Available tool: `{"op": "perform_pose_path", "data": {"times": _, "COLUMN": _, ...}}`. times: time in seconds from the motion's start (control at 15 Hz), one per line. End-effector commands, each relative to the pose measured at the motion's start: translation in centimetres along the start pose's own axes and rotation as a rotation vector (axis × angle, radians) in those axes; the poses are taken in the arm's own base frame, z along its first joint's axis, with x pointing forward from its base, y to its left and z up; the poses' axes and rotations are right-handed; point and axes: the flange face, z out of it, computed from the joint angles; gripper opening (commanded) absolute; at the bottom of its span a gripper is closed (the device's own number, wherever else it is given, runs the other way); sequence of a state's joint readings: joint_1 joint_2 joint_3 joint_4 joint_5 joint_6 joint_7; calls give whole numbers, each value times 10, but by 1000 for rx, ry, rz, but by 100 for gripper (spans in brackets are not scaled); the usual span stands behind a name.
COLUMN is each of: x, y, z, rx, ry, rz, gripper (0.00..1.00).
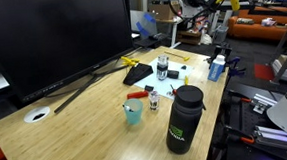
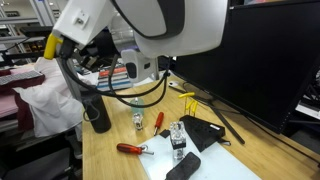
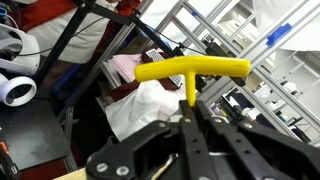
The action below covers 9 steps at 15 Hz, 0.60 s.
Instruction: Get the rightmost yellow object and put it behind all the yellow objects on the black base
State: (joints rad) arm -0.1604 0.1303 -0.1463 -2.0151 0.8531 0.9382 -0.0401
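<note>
Bright, diffuse room light fills both exterior views, leaving only soft, short shadows and a pale sheen on the counter (image 1: 86, 124). In the wrist view the end effector (image 3: 190, 125) is dark and fairly sharp. Beyond it, metal shelving and white cloth show clearly.

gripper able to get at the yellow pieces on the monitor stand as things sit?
No, it already holds a yellow tool. The yellow objects lie in the open on the black base with nothing over them, and the black bottle stands well apart. The gripper is off the table and aimed away, so it must swing in first.
</note>
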Motion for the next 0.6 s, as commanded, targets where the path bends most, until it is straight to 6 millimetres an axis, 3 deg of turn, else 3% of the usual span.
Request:
{"op": "perform_pose_path", "data": {"times": 0.0, "x": 6, "y": 1, "z": -1, "rx": -2, "ry": -1, "rz": 5, "gripper": 9}}
{"op": "perform_pose_path", "data": {"times": 0.4, "x": 13, "y": 1, "z": -3, "rx": -3, "ry": -1, "rz": 12, "gripper": 9}}
{"op": "perform_pose_path", "data": {"times": 0.47, "x": 13, "y": 1, "z": -3, "rx": -4, "ry": -1, "rz": 12, "gripper": 2}}
{"op": "perform_pose_path", "data": {"times": 0.53, "x": 15, "y": -2, "z": -3, "rx": -4, "ry": -2, "rz": 10, "gripper": 2}}
